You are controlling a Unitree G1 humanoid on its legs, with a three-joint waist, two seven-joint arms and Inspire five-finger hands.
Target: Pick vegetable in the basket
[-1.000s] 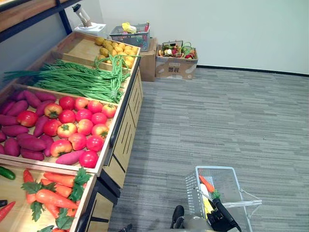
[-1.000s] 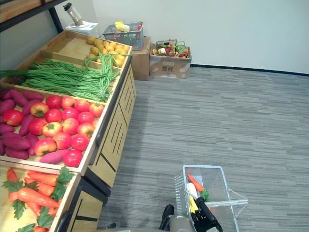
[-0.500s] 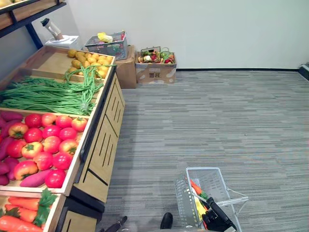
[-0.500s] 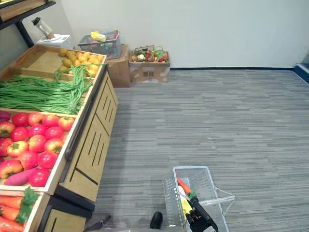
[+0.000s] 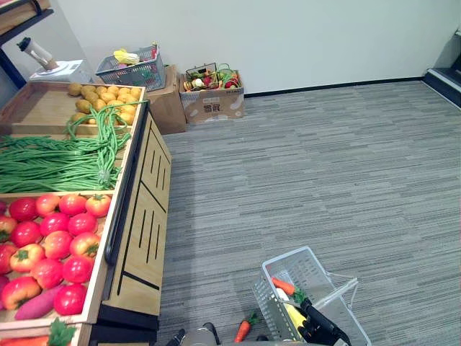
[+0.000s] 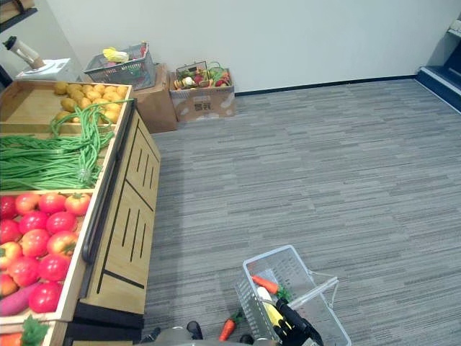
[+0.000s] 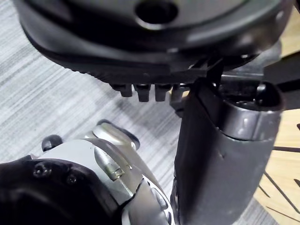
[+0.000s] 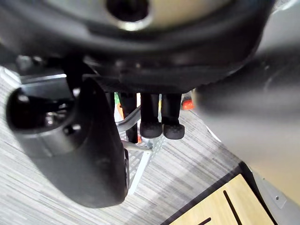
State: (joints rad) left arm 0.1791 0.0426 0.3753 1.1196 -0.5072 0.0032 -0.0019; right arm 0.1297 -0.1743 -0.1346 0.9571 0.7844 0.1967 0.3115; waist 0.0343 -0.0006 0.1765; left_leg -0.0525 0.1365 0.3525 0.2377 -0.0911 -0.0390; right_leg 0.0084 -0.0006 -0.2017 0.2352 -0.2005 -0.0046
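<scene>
Lying in the wire basket (image 5: 268,305) are a carrot (image 5: 282,285) and a yellow vegetable (image 5: 294,316), its near end hidden under the right hand (image 5: 322,330). That hand's fingers (image 8: 161,125) curl round the basket handle. The basket's near corner is cut off at the frame edge. A second carrot (image 5: 243,329) lies on the floor (image 5: 324,166), just beside the basket. Left hand (image 7: 220,154) hangs loose, grasping nothing. The produce stand (image 5: 144,223) bounds the left; the floor ahead and right is open.
</scene>
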